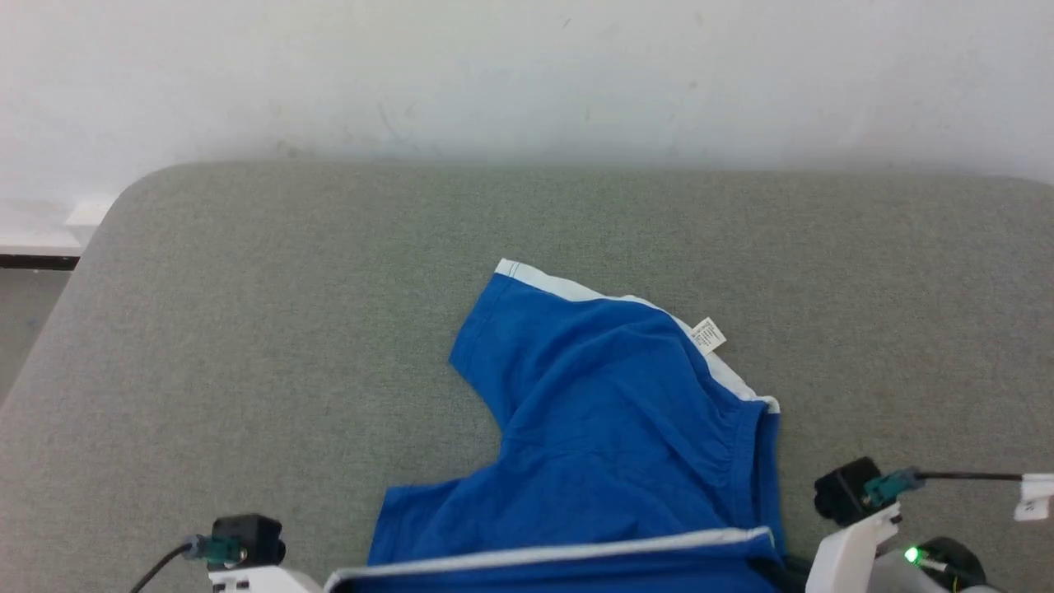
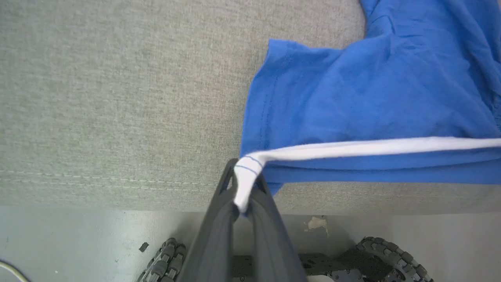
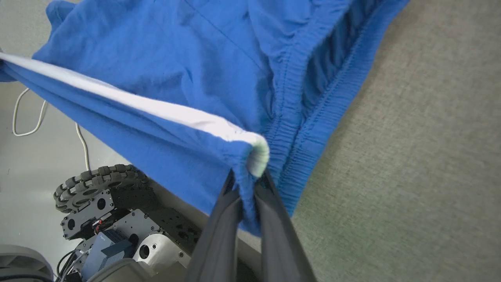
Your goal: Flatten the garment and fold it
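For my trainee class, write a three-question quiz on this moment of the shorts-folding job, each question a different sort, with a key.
1. True or false: the left gripper is shut on the white-trimmed edge of the shorts.
2. The white tag sits: A) at the shorts' far edge; B) between the left gripper's fingers; C) on the floor.
3. Fill in: the right gripper pinches the trim beside the gathered ____.
Key: 1 true; 2 A; 3 waistband.
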Motion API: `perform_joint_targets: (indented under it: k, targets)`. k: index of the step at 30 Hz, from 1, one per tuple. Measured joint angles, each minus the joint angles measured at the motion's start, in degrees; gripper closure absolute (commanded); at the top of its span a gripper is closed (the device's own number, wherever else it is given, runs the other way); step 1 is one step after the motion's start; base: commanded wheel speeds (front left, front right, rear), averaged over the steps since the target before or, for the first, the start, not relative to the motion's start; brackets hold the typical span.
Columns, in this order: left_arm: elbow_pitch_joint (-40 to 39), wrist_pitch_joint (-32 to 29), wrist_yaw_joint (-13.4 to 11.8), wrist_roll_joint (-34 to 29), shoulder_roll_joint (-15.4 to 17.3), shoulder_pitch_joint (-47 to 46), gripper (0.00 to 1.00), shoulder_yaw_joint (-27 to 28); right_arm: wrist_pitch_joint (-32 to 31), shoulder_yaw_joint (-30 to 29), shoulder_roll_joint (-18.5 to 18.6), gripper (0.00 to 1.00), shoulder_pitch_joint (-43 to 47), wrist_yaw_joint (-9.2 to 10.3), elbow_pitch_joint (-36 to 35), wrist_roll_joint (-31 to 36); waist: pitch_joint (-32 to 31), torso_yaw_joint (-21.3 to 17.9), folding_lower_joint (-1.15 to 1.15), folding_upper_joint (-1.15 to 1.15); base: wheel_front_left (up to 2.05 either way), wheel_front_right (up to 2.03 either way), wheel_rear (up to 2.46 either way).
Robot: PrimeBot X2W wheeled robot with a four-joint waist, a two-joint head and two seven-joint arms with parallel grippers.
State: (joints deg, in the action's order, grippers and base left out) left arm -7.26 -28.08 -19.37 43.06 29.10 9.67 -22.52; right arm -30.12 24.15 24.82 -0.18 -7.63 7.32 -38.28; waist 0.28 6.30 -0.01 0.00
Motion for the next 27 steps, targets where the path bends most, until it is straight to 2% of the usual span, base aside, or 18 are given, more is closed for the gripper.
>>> perform_joint_targets:
  k: [3,9,19,27]
  targets:
    - [-1.07,2.61,0.33,-0.81,-0.15,-2.1,1.0,0.56,-0.12,-3.6,-1.16,1.0,-0.12,-0.01,-2.52,1.56,0.39,-0.19,0.01,0.0,0.0,0.0,0.0]
    - [1.62,6.33,3.83,-3.79,-1.65,-14.51,1.0,0.38,-1.86,-9.46,-4.61,1.0,-2.2,0.0,-5.06,5.77,2.55,-0.55,0.02,0.0,0.0,0.0,0.0]
    - [19.59,8.73,11.06,-7.26,-6.86,-37.51,1.0,-2.97,-6.67,-15.11,-9.42,1.0,-9.07,0.01,-6.58,9.15,8.62,-2.69,0.03,0.0,0.0,0.0,0.0]
    - [33.5,11.14,14.35,-8.18,-11.2,-51.21,1.0,-3.88,-8.48,-16.67,-10.33,1.0,-14.52,0.02,-7.12,11.12,14.92,-5.1,0.03,0.0,0.0,0.0,0.0]
